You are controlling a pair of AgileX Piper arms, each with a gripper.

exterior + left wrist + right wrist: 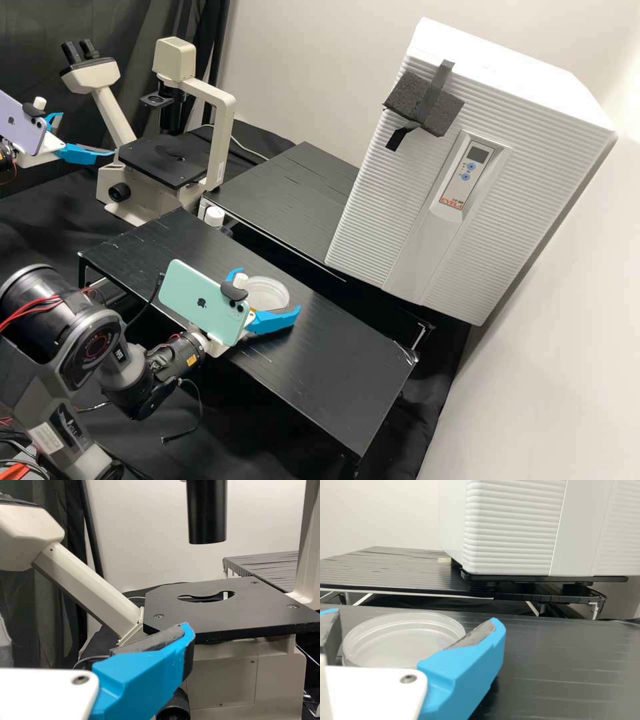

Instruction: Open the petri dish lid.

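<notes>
On the glossy black desk (333,360), streaked with pale scratches, the petri dish (268,293) sat, round, see-through and ring-rimmed, between the spread blue fingers (277,321) of the right end effector (267,291). Whether the grey pads (475,634) touched its wall was hard to tell. The left end effector (88,134) hung beside the microscope (220,107), its fingers also apart. Smooth cream housing framed a flat black stage (210,617) with a rounded cut-out. Beyond the desk, a boxy white cabinet (373,200) had finely ribbed walls, a small printed label (451,204) and blue buttons (471,167); coarse grey foam (403,100) was taped to it. Two phones, mint green (190,287) and lilac (20,127), each bore a dark logo.
</notes>
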